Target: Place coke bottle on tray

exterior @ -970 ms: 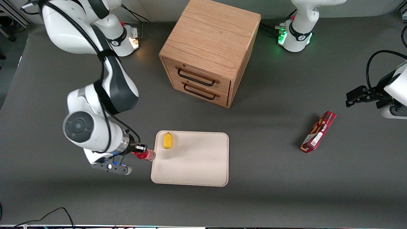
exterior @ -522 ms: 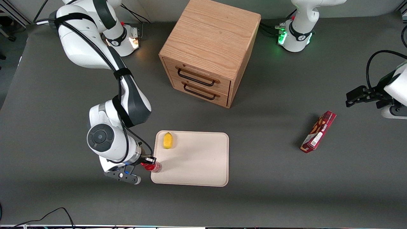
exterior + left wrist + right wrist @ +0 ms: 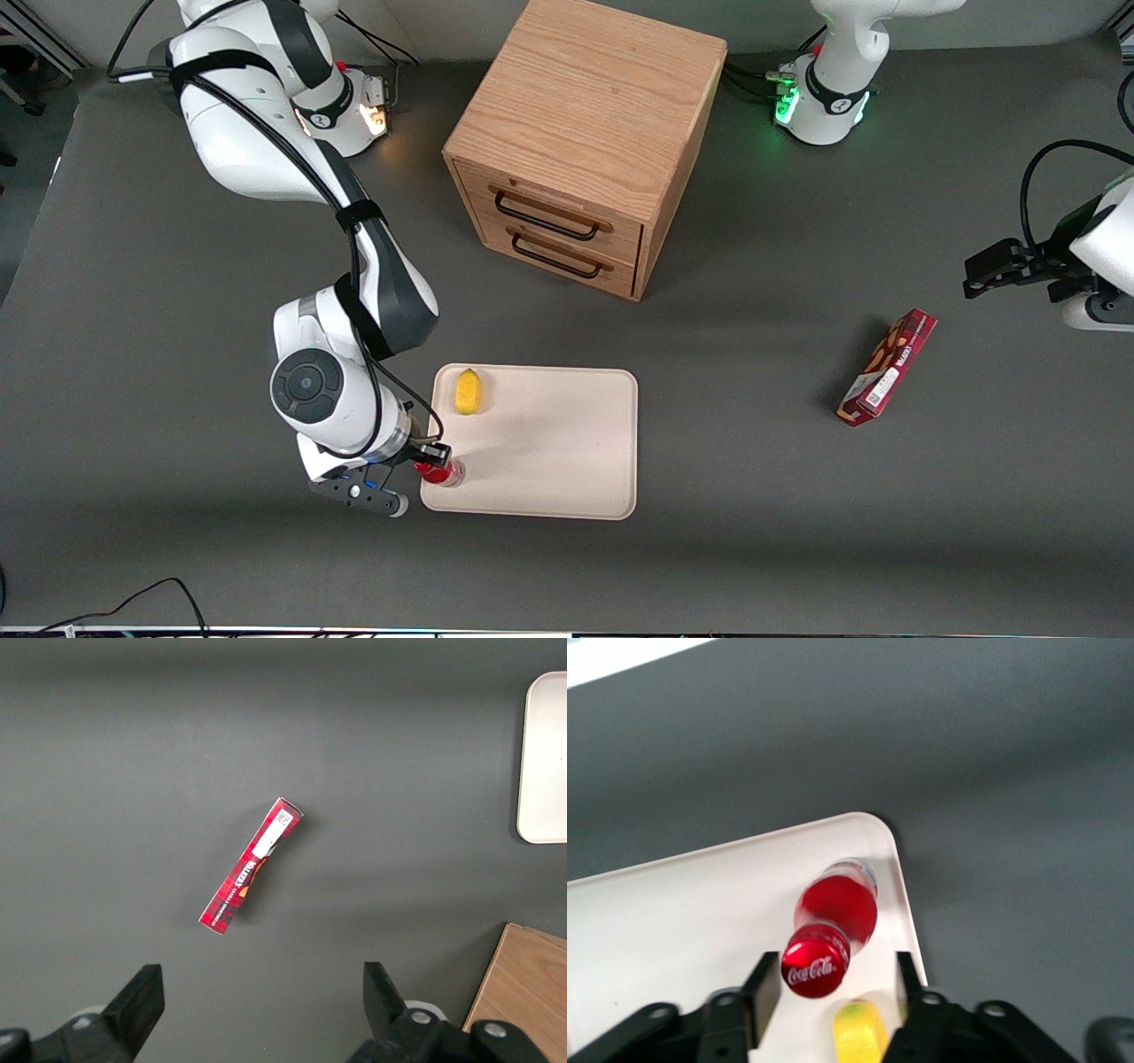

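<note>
End effector (image 3: 431, 454) releases coke bottle (image 3: 442, 471) on tray (image 3: 549, 443) corner nearest working arm; yellow fruit (image 3: 468, 392) on tray.

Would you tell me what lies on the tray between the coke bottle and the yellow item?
Nothing: in the front view the coke bottle stands between the open fingers on the tray corner, and only bare tray separates it from the yellow item.

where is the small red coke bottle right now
The small red coke bottle stands between the open fingers on the beige tray's corner nearest the working arm, nearer the front camera than the yellow lemon.
</note>
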Controlling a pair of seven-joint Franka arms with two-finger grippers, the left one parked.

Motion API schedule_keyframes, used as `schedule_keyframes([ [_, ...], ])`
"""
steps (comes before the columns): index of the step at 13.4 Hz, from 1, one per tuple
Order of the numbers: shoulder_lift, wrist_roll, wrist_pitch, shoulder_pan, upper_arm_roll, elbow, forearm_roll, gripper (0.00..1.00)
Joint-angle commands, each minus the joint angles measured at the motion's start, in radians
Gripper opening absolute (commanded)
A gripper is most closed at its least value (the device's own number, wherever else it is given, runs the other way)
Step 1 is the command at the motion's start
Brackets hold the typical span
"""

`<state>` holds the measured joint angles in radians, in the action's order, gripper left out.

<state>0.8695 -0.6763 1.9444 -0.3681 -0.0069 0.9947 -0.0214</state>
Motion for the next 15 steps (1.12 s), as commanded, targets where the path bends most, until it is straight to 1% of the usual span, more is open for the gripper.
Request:
schedule_keyframes([
  [1, -0.061, -0.017, -0.059, -0.005, -0.013, 0.043, -0.02, 1.0],
  [2, -0.143, -0.005, -0.083, 0.0, -0.012, 0.127, -0.02, 1.0],
  [3, -0.246, 0.036, -0.088, 0.009, -0.01, 0.247, -0.018, 1.0],
  [5, -0.488, 0.122, -0.087, 0.052, -0.004, 0.524, -0.018, 1.0],
  [7, -0.742, 0.286, -0.093, 0.118, -0.001, 0.764, -0.008, 1.0],
  [9, -0.948, 0.401, -0.128, 0.187, -0.002, 0.919, -0.005, 1.0],
  [10, -1.024, 0.443, -0.162, 0.213, -0.002, 0.953, -0.005, 1.0],
  [11, -1.05, 0.502, -0.215, 0.237, -0.007, 0.944, -0.003, 1.0],
  [13, -1.049, 0.52, -0.3, 0.242, -0.013, 0.869, 0.012, 1.0],
  [15, -1.041, 0.521, -0.326, 0.244, -0.013, 0.837, 0.012, 1.0],
])
